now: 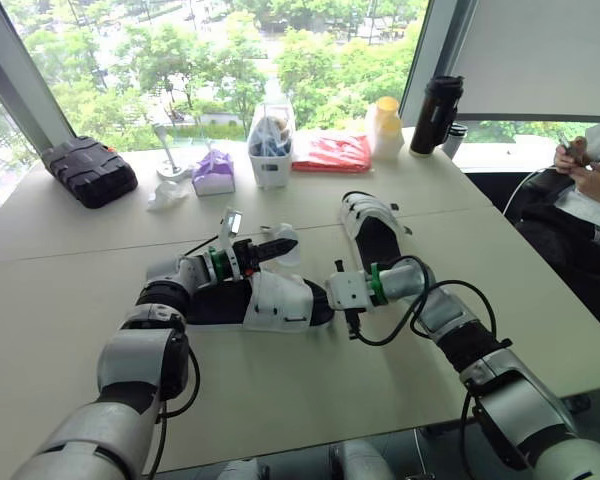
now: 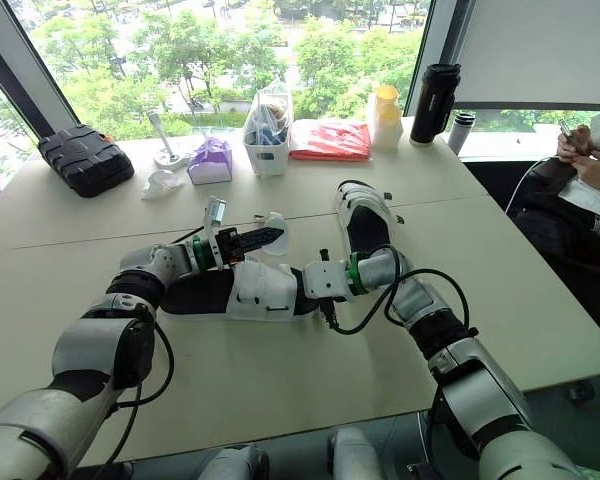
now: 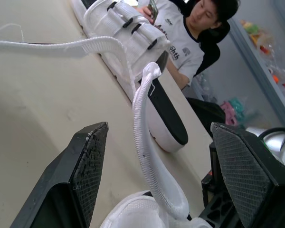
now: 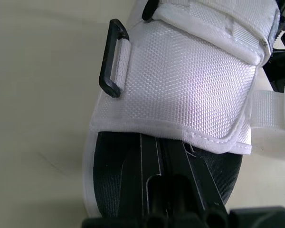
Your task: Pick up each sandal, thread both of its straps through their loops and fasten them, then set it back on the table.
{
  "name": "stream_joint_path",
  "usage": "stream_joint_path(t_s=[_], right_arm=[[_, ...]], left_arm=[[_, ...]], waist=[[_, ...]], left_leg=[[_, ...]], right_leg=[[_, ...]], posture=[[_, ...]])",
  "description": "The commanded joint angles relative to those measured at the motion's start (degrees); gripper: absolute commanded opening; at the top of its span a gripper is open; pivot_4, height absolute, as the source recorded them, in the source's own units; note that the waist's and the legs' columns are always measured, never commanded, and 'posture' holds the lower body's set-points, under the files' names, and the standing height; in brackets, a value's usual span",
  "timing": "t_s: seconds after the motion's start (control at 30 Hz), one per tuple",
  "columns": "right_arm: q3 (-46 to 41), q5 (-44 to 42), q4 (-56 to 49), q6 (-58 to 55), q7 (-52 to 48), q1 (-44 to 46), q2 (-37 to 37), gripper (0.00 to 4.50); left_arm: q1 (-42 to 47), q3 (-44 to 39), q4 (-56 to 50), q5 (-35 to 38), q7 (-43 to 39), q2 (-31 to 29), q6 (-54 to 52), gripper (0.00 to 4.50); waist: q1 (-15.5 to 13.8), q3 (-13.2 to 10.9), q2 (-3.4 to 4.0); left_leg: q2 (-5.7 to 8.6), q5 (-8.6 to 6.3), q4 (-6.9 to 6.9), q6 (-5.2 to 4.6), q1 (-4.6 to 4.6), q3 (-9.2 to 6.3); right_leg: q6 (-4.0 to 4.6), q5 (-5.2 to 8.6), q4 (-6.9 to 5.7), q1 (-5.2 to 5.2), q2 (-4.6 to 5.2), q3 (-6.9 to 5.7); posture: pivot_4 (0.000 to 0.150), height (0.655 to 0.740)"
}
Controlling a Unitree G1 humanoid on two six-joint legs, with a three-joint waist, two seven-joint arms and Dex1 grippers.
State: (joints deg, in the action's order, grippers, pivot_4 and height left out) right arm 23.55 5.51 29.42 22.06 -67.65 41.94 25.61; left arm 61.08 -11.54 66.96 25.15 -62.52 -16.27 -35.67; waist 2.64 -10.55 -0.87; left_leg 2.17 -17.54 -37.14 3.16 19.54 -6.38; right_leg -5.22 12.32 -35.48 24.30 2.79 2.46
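Left eye view: two white woven sandals with black soles on pale bench (image 1: 280, 400). Near sandal (image 1: 278, 300) lies flat between both tools; far sandal (image 1: 372, 228) waits well apart, behind. Left tool (image 1: 272, 248), jaws apart, straddles one loose white strap (image 3: 145, 137), apparently lining up grasp for threading. Right tool (image 1: 330, 294) at near sandal's right end, likely steadying; its grip cannot be told. One black plastic loop (image 4: 111, 57), no strap through.
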Motion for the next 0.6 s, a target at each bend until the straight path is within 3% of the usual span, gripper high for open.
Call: stream_joint_path(t_s=[0.03,0.27,0.37,0.6], right_arm=[[1.6,2.3,0.1,-1.3,0.0,-1.5,0.1,0.0],[1.5,2.3,-0.6,-1.6,0.1,-1.8,0.5,0.0],[1.4,2.4,-0.8,-1.7,0.2,-2.0,0.6,0.0],[1.6,2.5,-0.3,-1.3,0.3,-1.7,0.4,0.0]], left_arm=[[3.1,-1.7,2.1,-0.3,0.7,1.3,1.1,3.58],[3.7,2.2,2.6,-5.8,-4.9,0.7,1.4,3.58],[1.8,6.2,-0.3,-7.8,-13.3,-0.8,-2.8,3.58],[-6.0,10.0,-11.8,-7.3,-21.3,-5.4,-10.8,3.58]], waist=[[0.0,0.0,0.0],[0.0,0.0,0.0],[0.0,0.0,0.0],[0.3,0.0,0.01]], left_leg=[[0.0,0.0,0.0,0.0,0.0,0.0],[0.02,0.0,0.0,0.0,0.0,0.01],[0.02,0.0,0.01,0.0,0.01,0.01],[0.01,-0.02,0.04,-0.04,0.0,-0.01]], right_leg=[[0.0,0.0,0.0,0.0,0.0,0.0],[-0.01,0.0,0.0,0.0,0.0,0.0],[-0.01,0.0,0.0,0.0,0.0,0.0],[-0.01,0.0,-0.02,0.02,-0.01,0.0]], posture=[[0.15,0.74],[0.15,0.74],[0.15,0.74],[0.15,0.74]])
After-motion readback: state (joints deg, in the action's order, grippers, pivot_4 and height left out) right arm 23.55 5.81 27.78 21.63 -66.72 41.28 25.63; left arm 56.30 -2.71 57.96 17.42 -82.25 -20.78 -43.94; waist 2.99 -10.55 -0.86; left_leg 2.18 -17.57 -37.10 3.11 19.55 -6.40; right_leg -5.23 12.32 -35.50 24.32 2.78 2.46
